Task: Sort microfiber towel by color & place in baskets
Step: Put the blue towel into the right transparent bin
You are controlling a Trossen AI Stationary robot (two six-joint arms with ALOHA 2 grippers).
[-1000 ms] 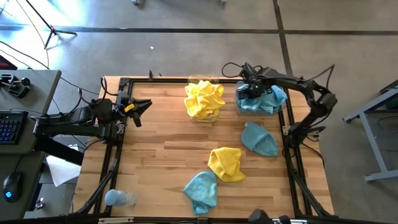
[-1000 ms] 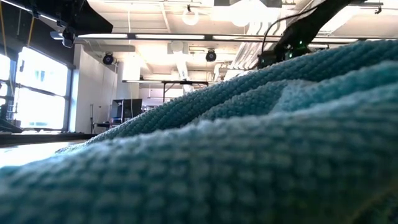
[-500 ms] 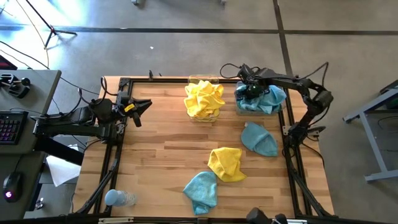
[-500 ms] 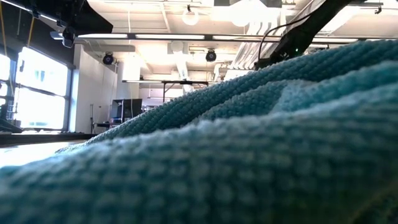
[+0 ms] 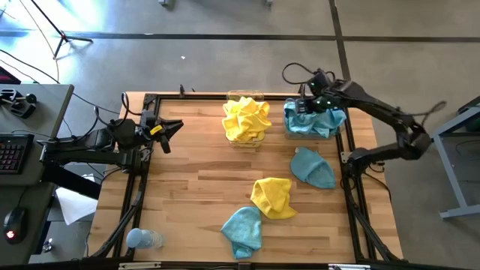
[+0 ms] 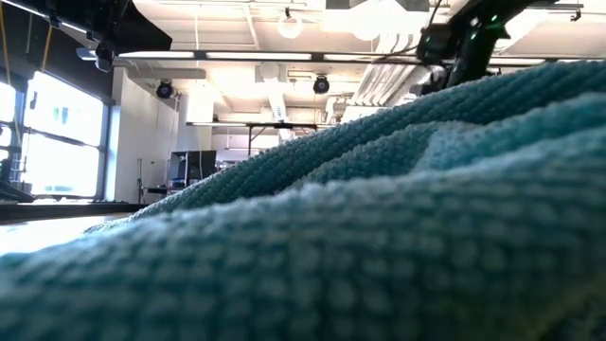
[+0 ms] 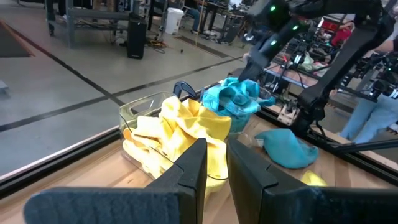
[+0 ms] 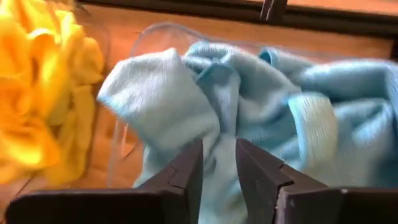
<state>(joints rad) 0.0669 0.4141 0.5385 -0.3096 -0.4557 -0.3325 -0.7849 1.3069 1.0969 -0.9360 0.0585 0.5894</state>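
Two clear baskets stand at the table's far edge. One (image 5: 244, 120) holds bunched yellow towels; the other (image 5: 317, 121) holds teal ones (image 8: 249, 106). A teal towel (image 5: 313, 168), a yellow one (image 5: 273, 196) and another teal one (image 5: 243, 229) lie loose on the table. My right gripper (image 5: 306, 105) (image 8: 219, 149) hovers over the teal basket, fingers almost together, holding nothing. My left gripper (image 5: 174, 127) (image 7: 216, 155) waits almost shut at the table's left side, pointing toward the baskets. A teal towel (image 6: 303, 237) fills the low view.
A pale blue plastic bottle (image 5: 142, 238) lies at the near left corner. A black frame (image 5: 352, 195) runs along the table's edges. Bare wood lies between the left gripper and the loose towels. Desks and equipment stand beyond the table's left side.
My right gripper has risen out of the teal basket and drawn a little toward the table's right edge, its elbow swinging out to the right. The teal towels have stayed in the basket.
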